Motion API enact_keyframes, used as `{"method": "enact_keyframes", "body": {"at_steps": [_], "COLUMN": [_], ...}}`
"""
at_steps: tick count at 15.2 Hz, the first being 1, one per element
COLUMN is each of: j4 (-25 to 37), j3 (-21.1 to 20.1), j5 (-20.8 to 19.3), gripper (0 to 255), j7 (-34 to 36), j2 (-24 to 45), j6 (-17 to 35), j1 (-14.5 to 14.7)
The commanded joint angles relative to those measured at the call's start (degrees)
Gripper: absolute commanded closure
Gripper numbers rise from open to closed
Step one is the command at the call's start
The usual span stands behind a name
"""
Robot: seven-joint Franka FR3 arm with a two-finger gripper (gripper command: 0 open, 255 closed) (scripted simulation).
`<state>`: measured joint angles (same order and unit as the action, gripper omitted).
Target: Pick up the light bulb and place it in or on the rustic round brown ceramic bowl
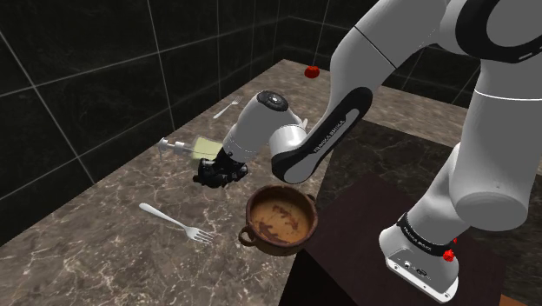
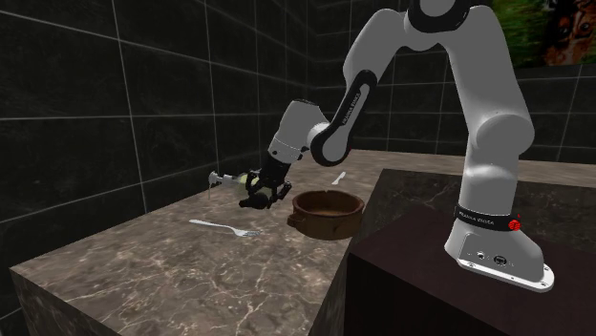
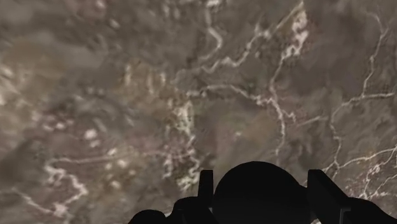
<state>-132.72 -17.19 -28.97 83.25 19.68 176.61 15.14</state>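
- One marble counter (image 1: pixel 104 252), everything's sitting on it.
- One white arm (image 1: pixel 347 104), bent low over the counter.
- One brown bowl (image 1: pixel 287 246), nothing in it, so the placing part isn't done.
- One black gripper (image 1: pixel 217 176), down near the counter with its fingers (image 3: pixel 323 191) spread around the light bulb, holding it.
- One light bulb (image 1: pixel 201 148), pale, held in the gripper, its base sticking out on the side away from the bowl. Looks like carrying it over and drop-off are still to go.
- One fork (image 1: pixel 178 224), plus one far utensil (image 1: pixel 228 109), fork or spoon, can't tell.
- One tiny red thing (image 1: pixel 313 71), well apart.
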Motion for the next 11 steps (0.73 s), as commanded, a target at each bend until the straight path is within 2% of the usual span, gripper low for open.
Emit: {"method": "enact_keyframes", "body": {"at_steps": [1, 3, 11], "j4": [-0.01, 0.0, -0.84], "j3": [0.02, 0.02, -9.8], "j5": [0.0, 0.0, 7.53], "gripper": [255, 255, 255], "j7": [0.0, 0.02, -6.43], "j2": [0.02, 0.02, -5.24], "j6": [-0.02, -0.03, -5.18], "j1": [-0.01, 0.01, -8.25]}}
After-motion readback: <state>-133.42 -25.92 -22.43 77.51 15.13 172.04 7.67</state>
